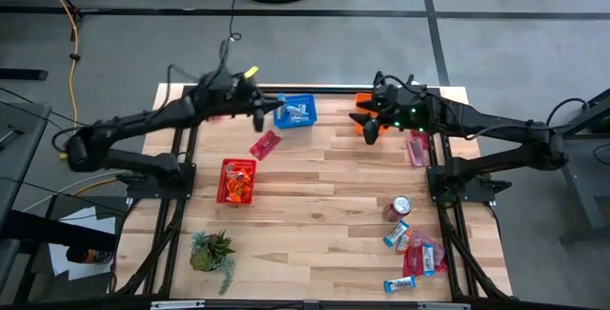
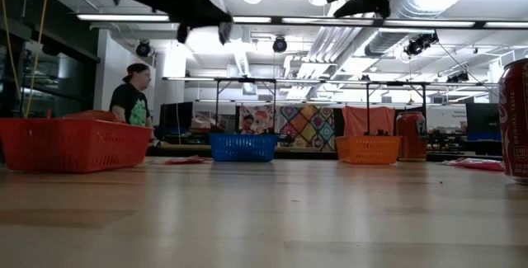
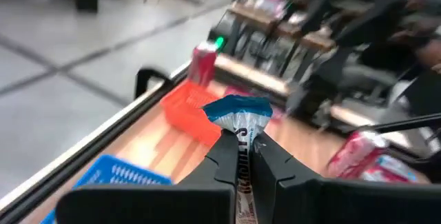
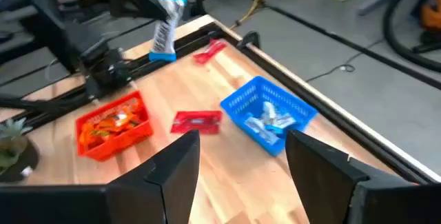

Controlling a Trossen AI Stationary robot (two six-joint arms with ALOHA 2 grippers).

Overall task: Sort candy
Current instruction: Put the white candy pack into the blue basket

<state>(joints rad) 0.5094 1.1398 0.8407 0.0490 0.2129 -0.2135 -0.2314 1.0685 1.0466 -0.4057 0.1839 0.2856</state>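
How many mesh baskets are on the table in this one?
3: the blue basket at the far edge, the orange basket just right of it, the red basket nearer, on the left side.

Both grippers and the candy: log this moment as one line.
left gripper: shut on blue-and-white wrapped candy bar, raised near blue mesh basket | right gripper: open, empty, over orange mesh basket

My left end effector (image 3: 247, 156) hides the lower half of the blue-and-white wrapped candy bar (image 3: 241, 117); its print is blurred, unreadable.
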